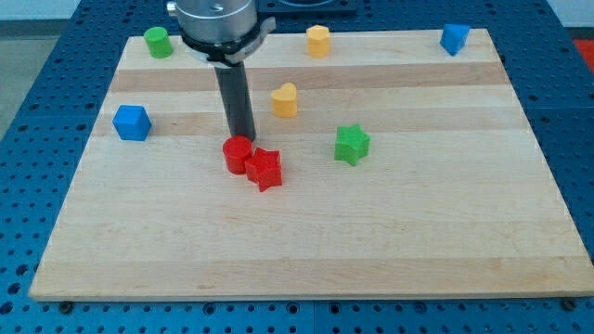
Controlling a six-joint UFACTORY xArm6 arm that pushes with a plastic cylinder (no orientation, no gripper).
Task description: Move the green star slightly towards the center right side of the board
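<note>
The green star lies a little right of the board's middle. My tip is to its left, just above the red cylinder and seemingly touching it. The red star sits against the red cylinder's lower right. The rod rises from the tip to the arm's head at the view's top. The green star is about a hand's width right of the tip, with a gap between them.
A yellow heart-like block lies above the space between tip and green star. A blue cube is at the left. A green cylinder, a yellow block and a blue block line the wooden board's top edge.
</note>
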